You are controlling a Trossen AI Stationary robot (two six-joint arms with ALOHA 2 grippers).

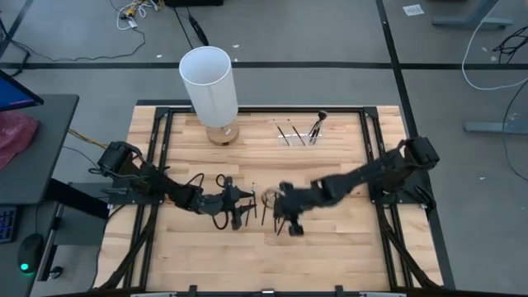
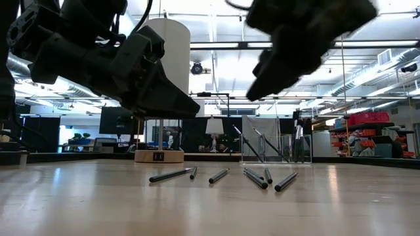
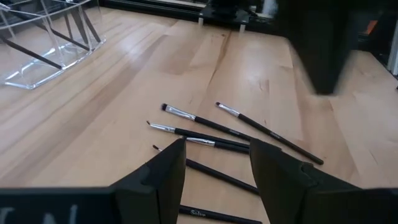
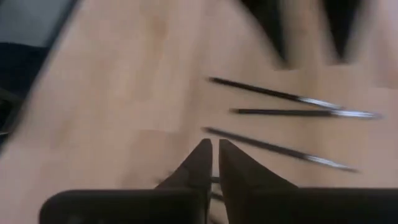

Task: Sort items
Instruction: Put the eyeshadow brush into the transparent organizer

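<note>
Several thin dark brushes (image 3: pixel 205 127) with silver ferrules lie flat and loose on the wooden table's middle; the low view shows them as a row of sticks (image 2: pixel 220 176). My left gripper (image 3: pixel 214 180) hovers open just to their left, its fingers low over the nearest brushes with nothing between them; from above it shows left of centre (image 1: pixel 243 210). My right gripper (image 4: pixel 214 158) comes in from the right, slanting down, above the brushes (image 4: pixel 280 93) and clear of the table (image 2: pixel 262 85). Its fingers are together and hold nothing.
A tall white cylinder (image 1: pixel 210 82) on a round wooden base stands at the far left of centre. A small clear holder (image 1: pixel 301 132) with a few brushes leaning in it stands at the far middle. Bare wood lies toward the near edge (image 1: pixel 264 264).
</note>
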